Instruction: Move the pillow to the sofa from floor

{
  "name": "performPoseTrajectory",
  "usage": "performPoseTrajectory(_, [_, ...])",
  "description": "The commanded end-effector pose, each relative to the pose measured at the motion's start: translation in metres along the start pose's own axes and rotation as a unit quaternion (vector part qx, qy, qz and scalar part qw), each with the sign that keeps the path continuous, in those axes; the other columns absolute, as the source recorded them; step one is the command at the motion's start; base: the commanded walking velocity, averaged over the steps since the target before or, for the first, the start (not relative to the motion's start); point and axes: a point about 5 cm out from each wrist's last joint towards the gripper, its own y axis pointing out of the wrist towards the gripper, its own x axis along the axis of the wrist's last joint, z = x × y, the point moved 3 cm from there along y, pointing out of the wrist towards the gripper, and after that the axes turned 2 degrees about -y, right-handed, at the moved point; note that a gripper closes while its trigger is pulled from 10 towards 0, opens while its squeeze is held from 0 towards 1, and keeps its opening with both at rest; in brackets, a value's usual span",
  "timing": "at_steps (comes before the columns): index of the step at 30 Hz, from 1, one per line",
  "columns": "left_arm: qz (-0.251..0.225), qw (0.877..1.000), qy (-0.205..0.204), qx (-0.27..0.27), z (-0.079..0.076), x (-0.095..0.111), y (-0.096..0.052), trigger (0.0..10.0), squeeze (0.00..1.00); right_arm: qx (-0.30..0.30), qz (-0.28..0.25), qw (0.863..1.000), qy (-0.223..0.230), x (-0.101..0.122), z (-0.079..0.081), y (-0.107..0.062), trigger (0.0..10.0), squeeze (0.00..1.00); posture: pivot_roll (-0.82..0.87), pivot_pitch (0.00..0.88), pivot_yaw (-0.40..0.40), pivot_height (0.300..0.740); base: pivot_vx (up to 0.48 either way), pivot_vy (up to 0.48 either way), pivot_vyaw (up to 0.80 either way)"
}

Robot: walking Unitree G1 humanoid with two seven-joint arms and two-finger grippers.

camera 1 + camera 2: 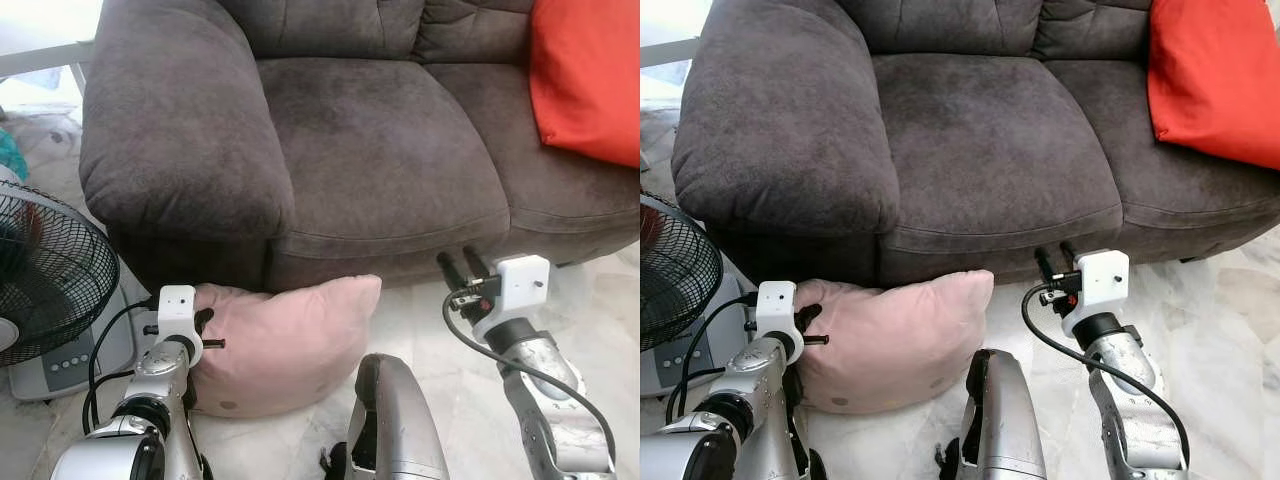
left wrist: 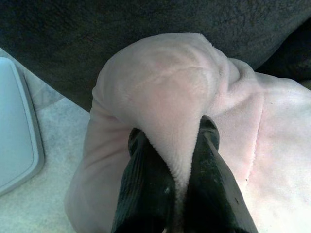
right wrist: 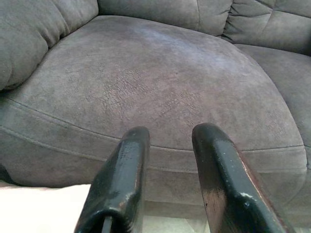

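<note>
pillow: the pink pillow [image 1: 285, 340] is lying on the pale floor [image 1: 420, 330], leaning against the front of the grey sofa [image 1: 380, 150], at about 7 o'clock in the head view.
step in hand: judging from the grasp, the lift is only starting; the pillow is sitting low and not yet on the seat.
doing it well: the pinch is taking only a fold of plush at the corner, so raising slowly and keeping the fold deep between the fingers is looking wise; the free side may be sagging and dragging on the sofa front.
left gripper: the left gripper [image 2: 172, 165] is pinching narrow on the pillow's upper corner, soft fabric bulging between both black fingers [image 2: 146, 179].
right gripper: the right gripper [image 3: 170, 170] is hovering at 4 o'clock, fingers moderately apart, holding nothing, pointing at the seat cushion.
target: the seat's middle is lying bare; an orange cushion [image 1: 585, 75] is sitting at 2 o'clock.
nearby: a fan [image 1: 45, 275] is standing at 9 o'clock, close to the left arm.
</note>
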Motion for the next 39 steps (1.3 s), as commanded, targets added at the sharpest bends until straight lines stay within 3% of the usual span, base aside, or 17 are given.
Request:
performPoseTrajectory(1, [0.005, 1.0, 0.002, -0.005, -0.004, -0.007, -0.002, 0.0, 0.0, -0.009, 0.007, 1.0, -0.001, -0.004, -0.005, -0.002, 10.0, 0.0, 0.04, 0.146, -0.202, 0.446, 0.0, 0.0, 0.0])
performPoseTrajectory(7, [0.003, 1.0, 0.005, 0.006, -0.003, -0.007, -0.002, 0.1, 0.0, -0.009, 0.007, 1.0, 0.001, -0.004, -0.004, -0.001, 10.0, 0.0, 0.05, 0.149, -0.199, 0.446, 0.0, 0.0, 0.0])
performPoseTrajectory(8, [0.002, 1.0, 0.006, 0.009, -0.003, -0.007, -0.002, 9.5, 0.0, -0.01, 0.007, 1.0, 0.001, -0.004, -0.004, -0.001, 10.0, 0.0, 0.05, 0.149, -0.199, 0.446, 0.0, 0.0, 0.0])
performPoseTrajectory(9, [-0.002, 1.0, 0.003, 0.011, -0.003, -0.006, -0.002, 10.0, 0.0, -0.009, 0.007, 1.0, 0.001, -0.005, -0.003, -0.001, 10.0, 0.0, 0.05, 0.15, -0.199, 0.446, 0.0, 0.0, 0.0])
performPoseTrajectory(19, [-0.041, 0.999, -0.017, 0.011, -0.006, 0.0, -0.004, 10.0, 0.0, -0.012, 0.009, 1.0, 0.007, -0.008, 0.0, -0.001, 10.0, 0.0, 0.06, 0.159, -0.184, 0.446, 0.0, 0.0, 0.0])
performPoseTrajectory(29, [-0.101, 0.995, -0.001, -0.001, -0.012, 0.013, -0.009, 10.0, 0.0, -0.025, 0.013, 0.999, 0.021, -0.015, 0.004, 0.001, 10.0, 0.0, 0.09, 0.153, -0.143, 0.446, 0.0, 0.0, 0.0])
performPoseTrajectory(33, [-0.154, 0.988, 0.007, -0.003, -0.009, 0.035, -0.013, 10.0, 0.0, -0.032, 0.007, 0.999, 0.038, -0.018, 0.014, 0.006, 10.0, 0.0, 0.12, 0.137, -0.103, 0.446, 0.0, 0.0, 0.0])
performPoseTrajectory(39, [-0.167, 0.986, 0.012, -0.008, -0.009, 0.046, -0.012, 10.0, 0.0, -0.038, 0.005, 0.998, 0.042, -0.02, 0.015, 0.007, 10.0, 0.0, 0.13, 0.125, -0.089, 0.446, 0.0, 0.0, 0.0])
